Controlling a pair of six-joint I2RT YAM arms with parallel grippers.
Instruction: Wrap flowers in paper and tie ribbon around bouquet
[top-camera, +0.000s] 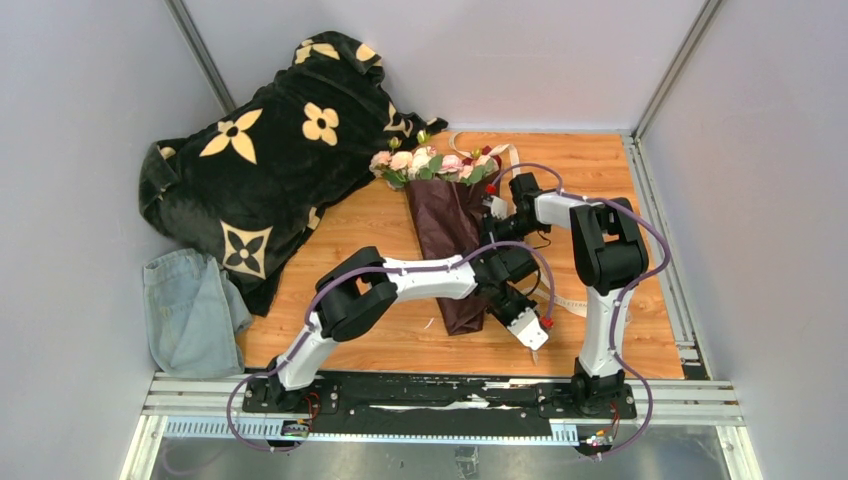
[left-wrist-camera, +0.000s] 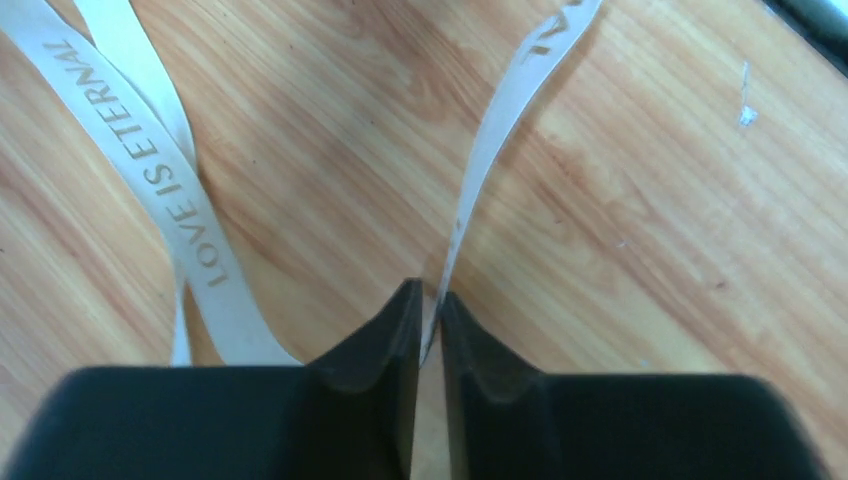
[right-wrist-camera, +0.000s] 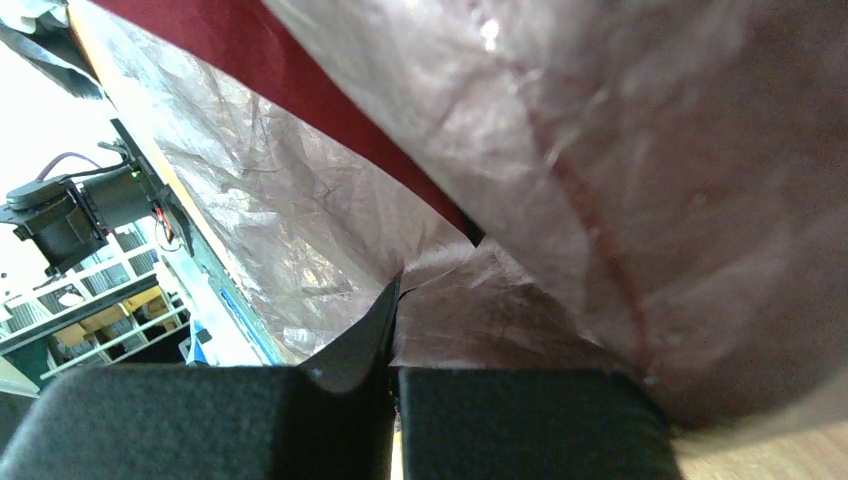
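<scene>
The left fingers (left-wrist-camera: 430, 312) are drawn together on one strand of the ribbon (left-wrist-camera: 492, 150), which stands on edge in the slit between them. A second, printed strand lies flat and loose on the worktop (left-wrist-camera: 330, 130) just beside it. The right fingers (right-wrist-camera: 395, 300) are together and pinch a fold of the paper (right-wrist-camera: 600, 150) at the side of the bouquet (top-camera: 455, 235).

The bouquet lies mid-worktop. The flowers (top-camera: 430, 163) point to the far edge and the narrow end points toward the arm bases.

Status: wrapping appears complete, as the paper forms a closed cone round the stems. The ribbon is not yet round the cone. Passing it round and tying it remain.
</scene>
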